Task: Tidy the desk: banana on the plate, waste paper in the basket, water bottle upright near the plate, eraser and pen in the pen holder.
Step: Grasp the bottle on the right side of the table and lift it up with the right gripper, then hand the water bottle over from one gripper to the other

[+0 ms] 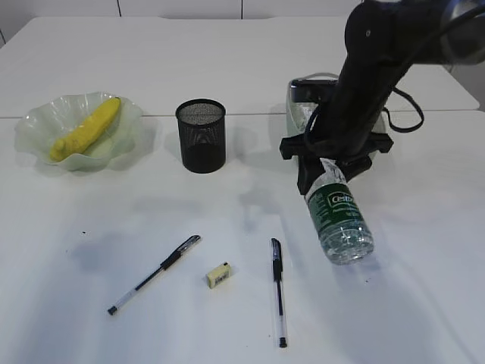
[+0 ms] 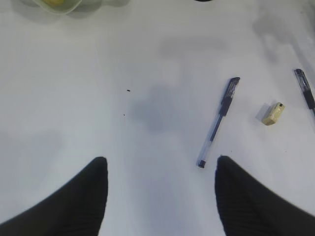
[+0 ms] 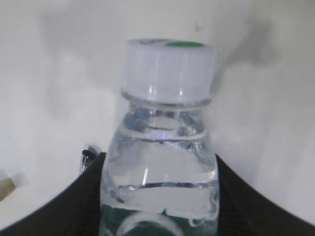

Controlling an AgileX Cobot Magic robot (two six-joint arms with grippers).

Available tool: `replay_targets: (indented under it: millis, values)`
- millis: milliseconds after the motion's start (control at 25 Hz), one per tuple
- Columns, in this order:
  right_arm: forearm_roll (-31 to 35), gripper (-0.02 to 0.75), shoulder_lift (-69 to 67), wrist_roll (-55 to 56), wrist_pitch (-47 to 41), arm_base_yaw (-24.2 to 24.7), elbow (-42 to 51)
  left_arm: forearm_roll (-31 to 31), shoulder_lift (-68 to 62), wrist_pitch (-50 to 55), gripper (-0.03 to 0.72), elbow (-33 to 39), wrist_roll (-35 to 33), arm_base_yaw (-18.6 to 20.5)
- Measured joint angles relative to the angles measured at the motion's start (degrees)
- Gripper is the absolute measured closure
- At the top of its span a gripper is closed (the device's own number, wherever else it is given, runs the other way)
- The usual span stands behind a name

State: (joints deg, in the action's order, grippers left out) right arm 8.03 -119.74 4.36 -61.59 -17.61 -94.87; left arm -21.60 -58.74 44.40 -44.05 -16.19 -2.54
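Note:
My right gripper (image 1: pixel 327 161) is shut on the shoulder of a clear water bottle (image 1: pixel 339 220) with a green label, which is tilted with its base toward the camera. In the right wrist view the jaws (image 3: pixel 160 164) press both sides of the bottle below its white cap (image 3: pixel 169 66). My left gripper (image 2: pixel 160 164) is open and empty above bare table. Two pens (image 1: pixel 155 274) (image 1: pixel 278 292) and a yellow eraser (image 1: pixel 218 274) lie on the table. The banana (image 1: pixel 87 127) lies on the pale green plate (image 1: pixel 34 129). The black mesh pen holder (image 1: pixel 201 135) stands upright. White waste paper shows in the pale basket behind the right arm.
A pale container (image 1: pixel 307 95) stands partly hidden behind the right arm. In the left wrist view, one pen (image 2: pixel 219 120), the eraser (image 2: pixel 273 114) and the other pen's cap (image 2: pixel 305 88) lie ahead and to the right of the jaws. The plate's edge (image 2: pixel 74 6) shows at top left.

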Motion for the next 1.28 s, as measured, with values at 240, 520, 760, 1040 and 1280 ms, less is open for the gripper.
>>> replay_targets:
  millis: [240, 520, 760, 1040, 1280]
  values:
    - [-5.6, 0.357, 9.3, -0.6, 4.1, -4.7, 8.5, 0.0, 0.0, 0.0, 0.201, 0.0, 0.0, 0.0]
    - [-3.5, 0.357, 24.7, -0.7, 18.9, -6.7, 27.1, 0.0, 0.0, 1.4, 0.201, 0.0, 0.0, 0.0]
    - [-3.2, 0.357, 37.1, -4.4, 27.4, -6.7, 37.7, 0.0, 0.0, 1.4, 0.201, 0.0, 0.0, 0.0]
    - [0.4, 0.357, 45.0, -10.7, 36.8, -6.7, 40.6, -0.1, 0.0, 1.4, 0.201, 0.0, 0.0, 0.0]
    - [11.1, 0.357, 45.3, -20.3, 41.2, -6.7, 40.7, -0.1, 0.0, 1.4, 0.201, 0.0, 0.0, 0.0]
